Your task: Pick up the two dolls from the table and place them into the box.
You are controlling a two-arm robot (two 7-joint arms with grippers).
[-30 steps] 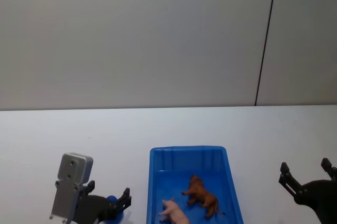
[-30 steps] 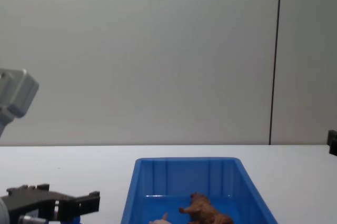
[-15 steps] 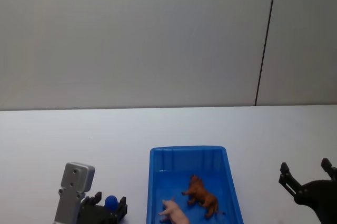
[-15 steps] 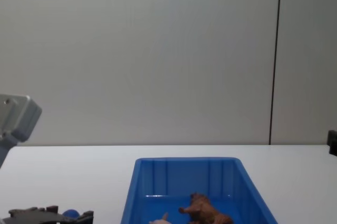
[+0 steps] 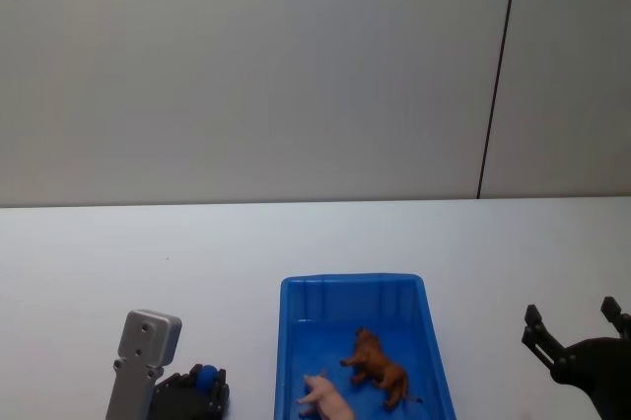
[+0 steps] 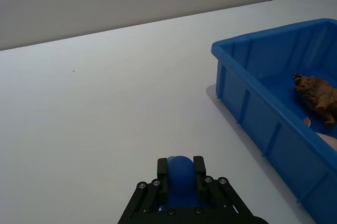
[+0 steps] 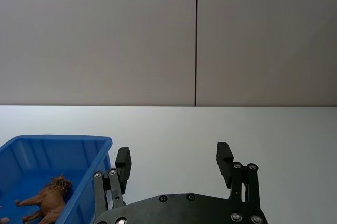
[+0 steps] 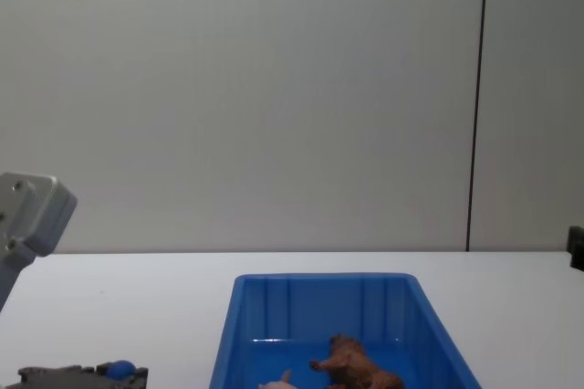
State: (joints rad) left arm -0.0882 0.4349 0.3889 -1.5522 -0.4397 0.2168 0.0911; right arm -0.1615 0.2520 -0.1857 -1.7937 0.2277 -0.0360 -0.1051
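Both dolls already lie in the box (image 5: pixel 429 341), but my left arm is still at work. The reddish-brown doll (image 5: pixel 377 365) lies on the blue floor toward the right wall, and the pale pink doll (image 5: pixel 325 395) lies just beside it, nearer the robot; I cannot tell whether the two touch. My left gripper (image 6: pixel 181 172) sits low over the table (image 5: pixel 197 252), to the left of the box and well apart from it, with its fingers (image 6: pixel 198 164) drawn in close on either side of a small blue thing with a round top between them. I take that for a separate object, not a piece of the gripper itself, so I read this hand as closing on it; both toys are off to the right of its fingertips, behind the box's near wall. My right gripper (image 7: pixel 174 163) hangs on the other side of the box, its fingers spread wide with bare table showing through the gap, gripping nothing. The brown doll lies to the left of those fingertips, inside the box, which fits an arm that has let go.
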